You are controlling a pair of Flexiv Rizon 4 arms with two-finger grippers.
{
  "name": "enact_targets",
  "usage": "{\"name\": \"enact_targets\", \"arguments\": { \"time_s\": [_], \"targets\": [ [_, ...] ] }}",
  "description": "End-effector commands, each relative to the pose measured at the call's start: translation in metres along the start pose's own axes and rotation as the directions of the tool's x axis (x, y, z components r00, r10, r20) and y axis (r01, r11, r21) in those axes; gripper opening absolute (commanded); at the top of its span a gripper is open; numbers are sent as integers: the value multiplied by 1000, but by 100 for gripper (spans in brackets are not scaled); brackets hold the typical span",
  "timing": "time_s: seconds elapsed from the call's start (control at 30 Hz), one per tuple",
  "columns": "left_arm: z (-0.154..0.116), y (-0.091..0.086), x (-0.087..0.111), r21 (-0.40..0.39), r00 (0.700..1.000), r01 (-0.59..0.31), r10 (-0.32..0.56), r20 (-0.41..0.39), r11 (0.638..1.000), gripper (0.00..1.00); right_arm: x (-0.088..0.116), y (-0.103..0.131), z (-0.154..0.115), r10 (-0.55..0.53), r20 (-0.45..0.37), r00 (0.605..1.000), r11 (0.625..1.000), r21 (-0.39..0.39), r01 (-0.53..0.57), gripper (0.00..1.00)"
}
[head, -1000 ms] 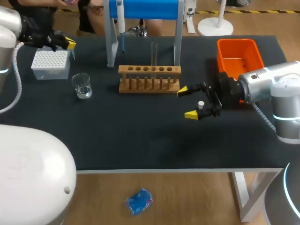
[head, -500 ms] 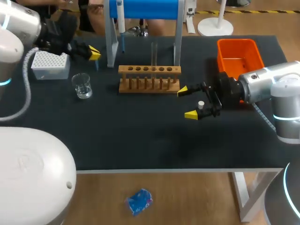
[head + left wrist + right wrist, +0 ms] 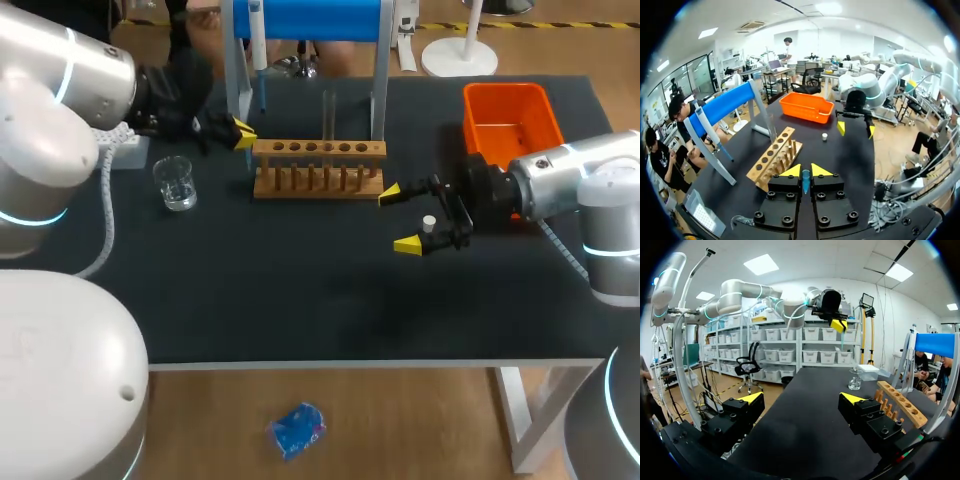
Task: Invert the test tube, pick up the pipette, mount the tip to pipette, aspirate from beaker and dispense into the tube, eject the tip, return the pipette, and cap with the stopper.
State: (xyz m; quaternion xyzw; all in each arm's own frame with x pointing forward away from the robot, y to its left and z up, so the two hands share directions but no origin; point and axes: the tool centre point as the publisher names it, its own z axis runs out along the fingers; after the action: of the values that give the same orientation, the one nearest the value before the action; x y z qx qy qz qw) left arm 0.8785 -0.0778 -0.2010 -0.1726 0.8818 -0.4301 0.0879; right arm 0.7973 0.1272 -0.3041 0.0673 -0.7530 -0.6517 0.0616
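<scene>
Left arm swung across from the tip box [image 3: 130, 152] to the wooden rack [image 3: 318, 168]; right arm unmoved.
Left hand [image 3: 805, 172]: clenched on a blue pipette tip [image 3: 805, 183] that points out between its fingers. The rack is just ahead of it, with the test tube [image 3: 328, 115] upright in a middle hole. Beaker [image 3: 175, 183] near the hand, on the side away from the rack. Pipette [image 3: 257, 45] hangs on the blue stand [image 3: 310, 18] beyond the hand. Right hand [image 3: 398, 218]: released, fingers wide apart, white stopper [image 3: 429, 222] on the counter [image 3: 300, 290] well below them. Orange bin [image 3: 510, 115] beside its wrist.
</scene>
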Motion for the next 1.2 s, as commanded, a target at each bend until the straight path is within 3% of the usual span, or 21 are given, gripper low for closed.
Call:
{"name": "enact_targets", "arguments": {
  "time_s": [0.03,0.57,0.87,1.2],
  "targets": [
    [0,1,0,1,1000,0,0,0,1000,0,0,0,0,-1,0,1000,1000,0,1,100],
    [11,2,2,8,1000,14,-14,-20,1000,0,-3,-2,5,-2,3,1000,1000,-26,2,100],
    [30,1,27,17,997,30,-28,-78,999,0,-22,7,25,-31,10,999,998,-56,32,100],
    [58,-16,69,21,989,0,3,-149,1000,0,-36,19,40,-76,7,997,989,-126,76,100]
  ]
}}
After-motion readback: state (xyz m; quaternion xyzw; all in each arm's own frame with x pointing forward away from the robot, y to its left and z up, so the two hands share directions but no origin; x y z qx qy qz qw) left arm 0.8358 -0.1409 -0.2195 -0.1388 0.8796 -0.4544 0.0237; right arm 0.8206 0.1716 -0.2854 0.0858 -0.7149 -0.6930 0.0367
